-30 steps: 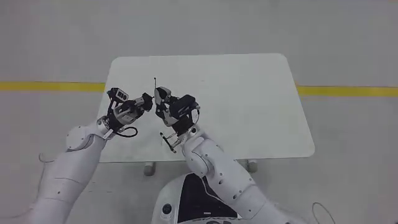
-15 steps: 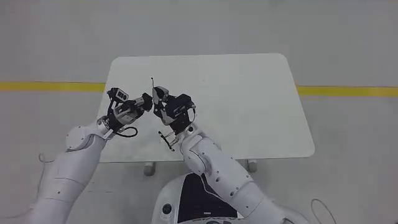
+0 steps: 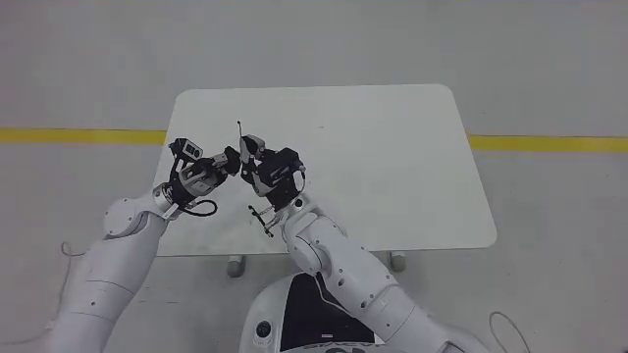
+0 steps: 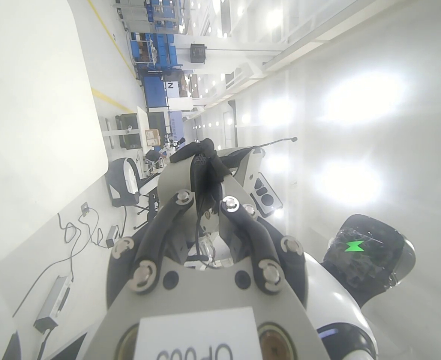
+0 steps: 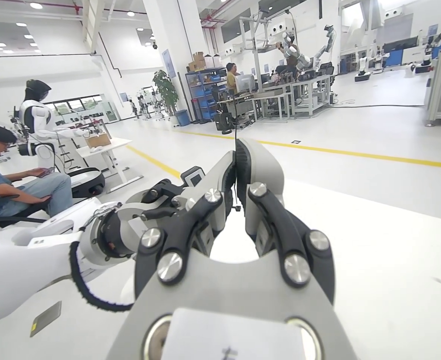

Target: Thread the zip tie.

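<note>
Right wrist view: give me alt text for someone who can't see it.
The right gripper is shut on a thin black zip tie that sticks out beyond it. The left arm lies close alongside, above a white table, with a bright workshop hall behind.

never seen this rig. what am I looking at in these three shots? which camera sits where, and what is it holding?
It is a two-armed robot working at a white table. The top view comes from a camera on the robot above its arms, looking down. The other two pictures come from a camera on each wrist, looking along that arm's own fingers, with the workshop behind.

Each arm ends in a two-fingered gripper. The left gripper and the right gripper are over the left part of the table, with their tips almost together.

The right gripper is shut on the zip tie, a thin black strip that sticks out past its fingertips. The left gripper's fingers are closed too. I cannot tell whether they pinch the zip tie's other end.
</note>
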Tool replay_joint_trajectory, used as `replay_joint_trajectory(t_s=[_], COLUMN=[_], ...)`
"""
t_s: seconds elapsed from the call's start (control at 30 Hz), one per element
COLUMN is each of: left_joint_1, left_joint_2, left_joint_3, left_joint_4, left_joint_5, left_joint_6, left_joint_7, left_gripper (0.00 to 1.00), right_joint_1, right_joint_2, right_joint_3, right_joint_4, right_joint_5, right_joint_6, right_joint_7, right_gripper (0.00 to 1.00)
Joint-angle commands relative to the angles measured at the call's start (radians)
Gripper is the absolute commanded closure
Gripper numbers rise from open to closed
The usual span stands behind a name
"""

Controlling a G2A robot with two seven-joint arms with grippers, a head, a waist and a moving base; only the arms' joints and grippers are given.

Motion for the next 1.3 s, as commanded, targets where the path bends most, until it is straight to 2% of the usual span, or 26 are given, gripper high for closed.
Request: replay_joint_trajectory(t_s=[0.0,0.5,0.93,1.27], left_joint_1=[0.0,0.0,0.0,0.0], left_joint_2=[0.0,0.0,0.0,0.0], left_joint_3=[0.0,0.0,0.0,0.0], left_joint_4=[0.0,0.0,0.0,0.0], left_joint_5=[0.0,0.0,0.0,0.0], left_joint_6=[0.0,0.0,0.0,0.0], left_joint_7=[0.0,0.0,0.0,0.0], left_gripper=[1.0,1.0,1.0,1.0], right_joint_1=[-0.001,-0.019,-0.024,-0.015], right_joint_2=[0.0,0.003,0.003,-0.002], right_joint_3=[0.0,0.01,0.007,0.003], right_joint_4=[-0.001,-0.005,-0.005,0.02], right_joint_5=[-0.003,-0.014,-0.006,0.004], right_joint_6=[0.002,0.008,-0.01,-0.006], right_joint_7=[0.003,0.014,0.014,0.008], right_gripper=[1.0,1.0,1.0,1.0])
